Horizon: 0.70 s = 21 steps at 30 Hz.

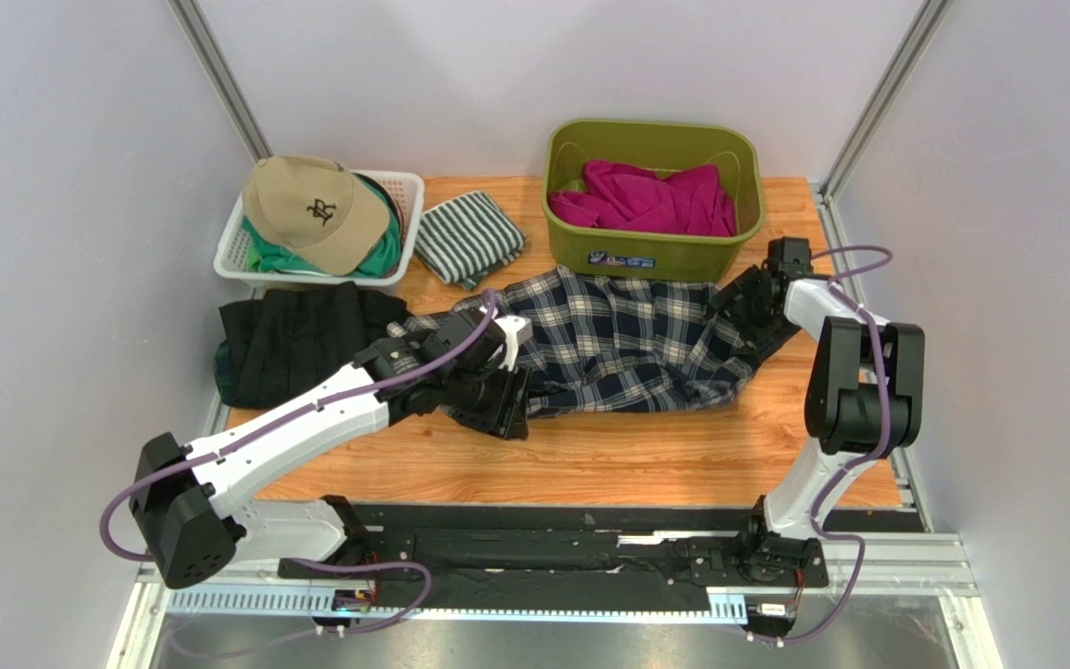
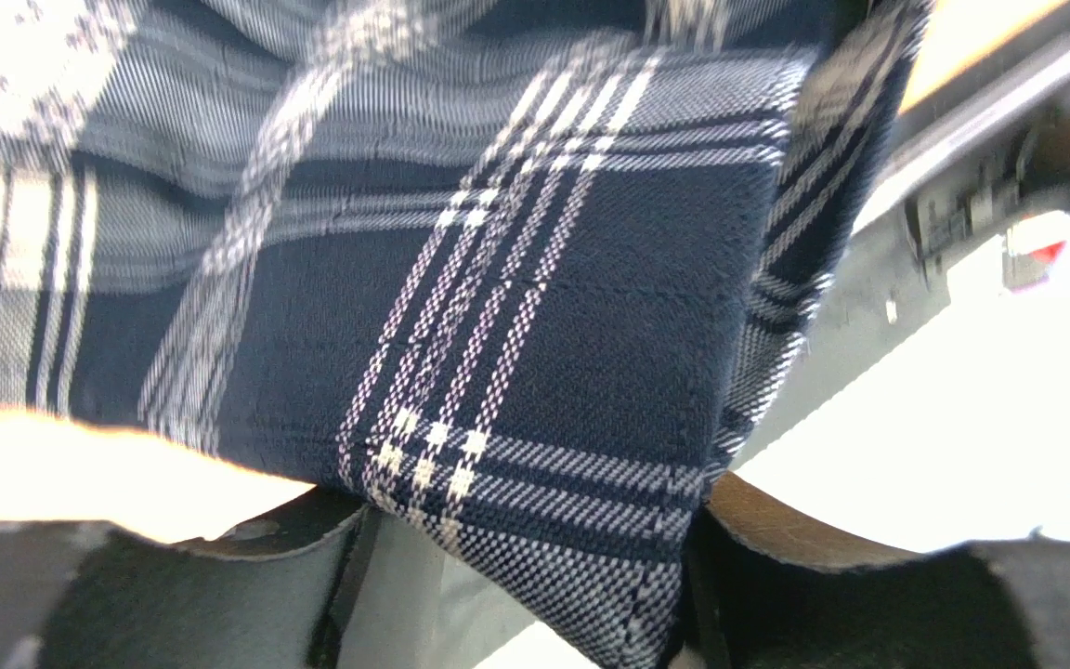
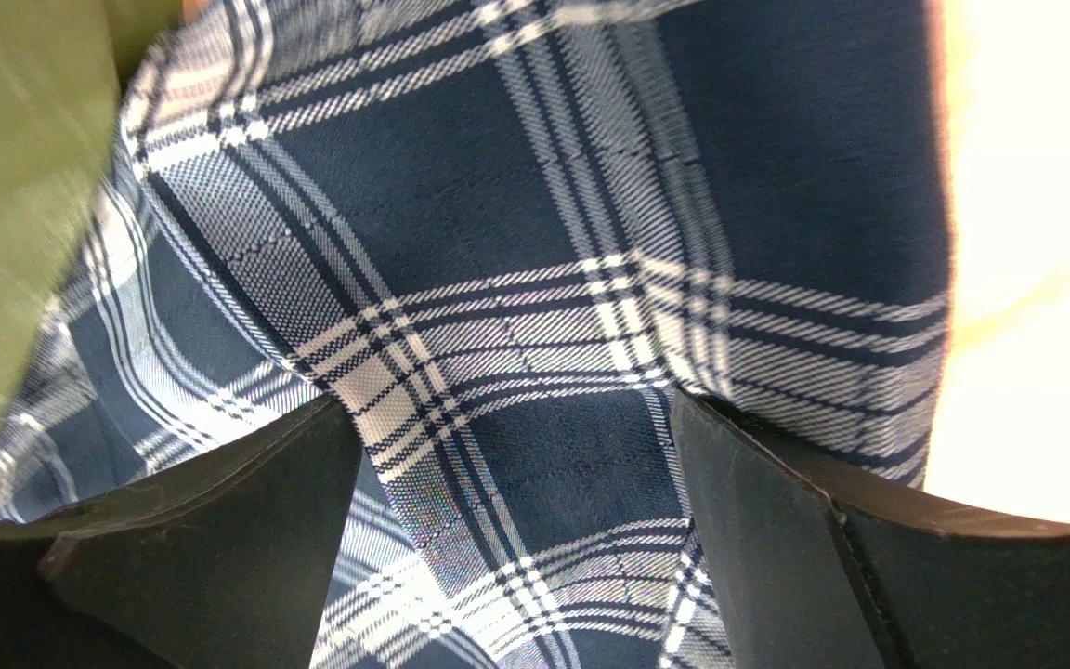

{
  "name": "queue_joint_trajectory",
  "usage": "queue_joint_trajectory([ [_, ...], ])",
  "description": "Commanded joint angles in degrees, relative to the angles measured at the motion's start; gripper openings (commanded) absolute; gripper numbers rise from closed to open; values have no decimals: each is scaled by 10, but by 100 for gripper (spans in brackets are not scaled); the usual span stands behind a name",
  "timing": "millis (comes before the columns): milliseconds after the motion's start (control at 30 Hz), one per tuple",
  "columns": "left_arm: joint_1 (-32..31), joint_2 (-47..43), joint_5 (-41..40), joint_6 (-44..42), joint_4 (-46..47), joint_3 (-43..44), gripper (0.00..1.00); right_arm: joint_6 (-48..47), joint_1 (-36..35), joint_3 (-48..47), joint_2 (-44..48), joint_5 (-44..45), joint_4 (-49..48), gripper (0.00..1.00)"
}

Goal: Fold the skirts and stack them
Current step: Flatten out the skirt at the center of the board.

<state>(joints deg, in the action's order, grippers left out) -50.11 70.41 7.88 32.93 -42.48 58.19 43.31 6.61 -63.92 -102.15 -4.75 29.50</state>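
plaid skirt [image 2: 541, 349] edge btwn left fingers [image 2: 834, 600]; right fingers [image 3: 192, 558] straddle it too.

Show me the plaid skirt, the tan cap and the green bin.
plaid skirt [image 1: 625, 342]: top view, middle of the spread cloth.
tan cap [image 1: 301, 198]: top view, on its crown.
green bin [image 1: 694, 254]: top view, on its front wall.

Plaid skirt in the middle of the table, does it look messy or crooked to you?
Yes. The navy-white-grey plaid pleated skirt lies rumpled and slanted across the wooden table, with uneven, wavy edges and wrinkles, not yet flat or folded. Nothing looks torn or spilled.
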Motion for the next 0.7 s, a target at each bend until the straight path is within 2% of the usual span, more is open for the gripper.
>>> queue_joint_trajectory([
  [0, 3, -40, 60, -22, -94, 4, 56, -9, 45, -2, -41, 63, -31, 91],
  [100, 3, -71, 57, -9, -139, -12, 56, -16, 55, 1, -53, 85, -34, 91],
  [167, 3, -91, 49, 3, -153, -19, 56, -17, 60, 0, -64, 66, -39, 91],
  [367, 3, -148, 32, 36, -109, -35, 65, -35, 60, 2, -39, 26, -50, 92],
  [400, 3, -142, 28, 42, -97, -40, 73, -40, 60, 5, -27, 20, -51, 92],
  [433, 3, -136, 16, 54, -85, -41, 77, -45, 60, 4, -11, 13, -50, 93],
  [600, 5, -56, -41, 76, 5, -41, 79, -71, 60, -9, 106, 19, 17, 96],
  [667, 5, -14, -31, 79, 59, -36, 81, -75, 59, -4, 145, 31, 59, 98],
])
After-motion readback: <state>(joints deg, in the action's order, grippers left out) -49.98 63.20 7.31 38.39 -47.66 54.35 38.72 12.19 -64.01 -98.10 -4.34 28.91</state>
